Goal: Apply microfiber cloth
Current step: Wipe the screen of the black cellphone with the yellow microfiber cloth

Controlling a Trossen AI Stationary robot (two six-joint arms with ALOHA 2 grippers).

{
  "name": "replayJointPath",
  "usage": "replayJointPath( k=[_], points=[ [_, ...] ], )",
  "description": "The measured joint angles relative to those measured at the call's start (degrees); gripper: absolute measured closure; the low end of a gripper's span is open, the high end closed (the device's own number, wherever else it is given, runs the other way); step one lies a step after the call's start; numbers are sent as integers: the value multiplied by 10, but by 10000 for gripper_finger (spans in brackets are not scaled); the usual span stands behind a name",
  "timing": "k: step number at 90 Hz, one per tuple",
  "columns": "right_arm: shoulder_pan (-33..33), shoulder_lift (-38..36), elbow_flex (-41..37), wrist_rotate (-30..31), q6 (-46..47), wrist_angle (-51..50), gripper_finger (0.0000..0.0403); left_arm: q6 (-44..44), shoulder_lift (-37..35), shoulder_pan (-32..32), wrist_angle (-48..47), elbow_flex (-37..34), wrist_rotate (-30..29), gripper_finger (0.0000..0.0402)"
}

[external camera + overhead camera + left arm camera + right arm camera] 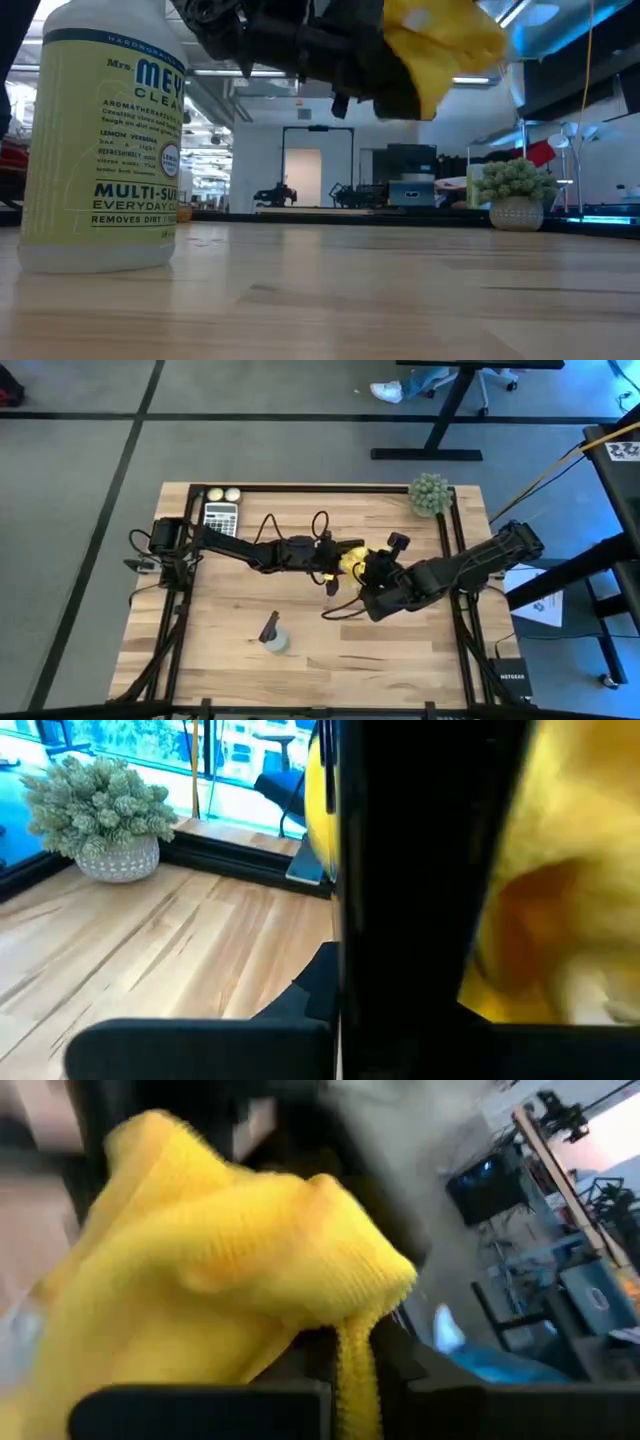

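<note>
Both claws mid-table (edges well apart) at microfiber cloth (352,560)

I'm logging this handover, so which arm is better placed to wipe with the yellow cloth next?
Probably the right: the microfiber cloth bunches right in front of the right gripper, lifted off the table. The left gripper meets it there, grip unclear.

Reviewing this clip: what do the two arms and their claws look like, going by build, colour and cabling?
Both arms are dark, near-black jointed links. Thin black cables loop above the left arm; the right arm is bulkier toward its wrist. The left claw and right claw are black too, and no markings can be made out.
</note>
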Motion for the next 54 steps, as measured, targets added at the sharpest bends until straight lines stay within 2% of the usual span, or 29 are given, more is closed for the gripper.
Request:
replayJointPath(
  k=[13,25,41,54],
  points=[
    [-1,3,-20,-11,-37,111,400,-1,1,-1,-4,-1,9,394],
    [-1,15,-46,-35,-25,135,400,12,2,-1,-29,-3,8,394],
    [1,17,-54,-64,47,21,400,6,2,2,-18,-2,3,394],
    [1,0,-48,-50,70,-52,400,4,1,3,-15,-1,0,394]
  ],
)
